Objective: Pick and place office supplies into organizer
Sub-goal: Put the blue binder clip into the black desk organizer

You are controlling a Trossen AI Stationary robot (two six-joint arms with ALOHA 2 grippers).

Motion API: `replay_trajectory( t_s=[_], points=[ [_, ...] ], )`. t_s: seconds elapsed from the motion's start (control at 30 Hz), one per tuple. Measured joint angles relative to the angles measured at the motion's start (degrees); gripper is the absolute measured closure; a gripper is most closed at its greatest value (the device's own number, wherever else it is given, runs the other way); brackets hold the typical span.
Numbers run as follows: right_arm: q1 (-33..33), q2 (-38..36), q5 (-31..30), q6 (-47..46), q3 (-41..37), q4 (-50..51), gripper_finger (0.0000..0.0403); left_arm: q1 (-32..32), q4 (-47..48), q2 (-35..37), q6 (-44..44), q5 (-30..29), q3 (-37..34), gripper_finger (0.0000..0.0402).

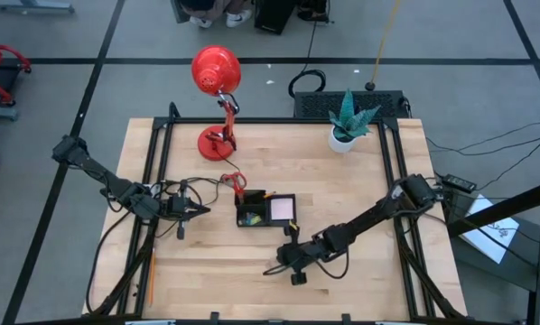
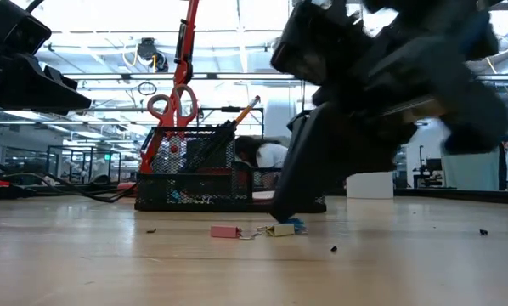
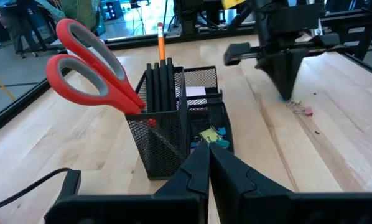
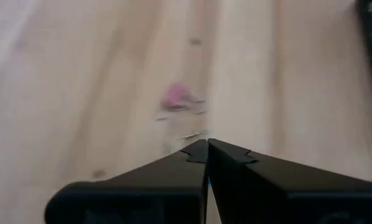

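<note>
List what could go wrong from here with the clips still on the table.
1. The right end effector is shut with its tip down beside the small clips; shut, it may push them away rather than pick them up.
2. The pink clip lies apart from the others and could get left behind.
3. The right arm works close to the organizer, so a lift could bump it or the scissors.

No text, label, brand, number or sign can be read in any of these views.
</note>
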State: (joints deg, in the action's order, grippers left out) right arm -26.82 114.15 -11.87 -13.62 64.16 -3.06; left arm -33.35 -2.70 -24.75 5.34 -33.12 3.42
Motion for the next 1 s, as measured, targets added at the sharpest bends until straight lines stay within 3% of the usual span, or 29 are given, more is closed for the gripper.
replay_trajectory(
  t_s=[0.2,0.33,0.57,0.83,1.0],
  points=[
    [-2.62,-0.11,2.90,-5.37,0.02,2.13,0.0403,0.01,0.00,0.00,-0.07,0.02,0.00,0.0382],
    [-4.31,-0.22,0.55,-6.13,0.00,2.39,0.0403,0.00,0.00,0.00,-0.07,0.01,0.00,0.0382],
    [-5.37,-1.46,2.09,-10.12,-0.04,5.60,0.0403,-0.01,-0.02,0.00,0.52,0.01,0.00,0.0382],
    [-7.57,-4.73,-4.91,-6.55,-0.48,8.23,0.0400,0.00,0.00,0.00,0.55,0.02,0.00,0.0382],
    [-7.59,-8.14,-5.60,-3.71,-0.36,8.43,0.0361,-0.01,-0.01,0.00,0.44,0.00,0.00,0.0382]
  ],
)
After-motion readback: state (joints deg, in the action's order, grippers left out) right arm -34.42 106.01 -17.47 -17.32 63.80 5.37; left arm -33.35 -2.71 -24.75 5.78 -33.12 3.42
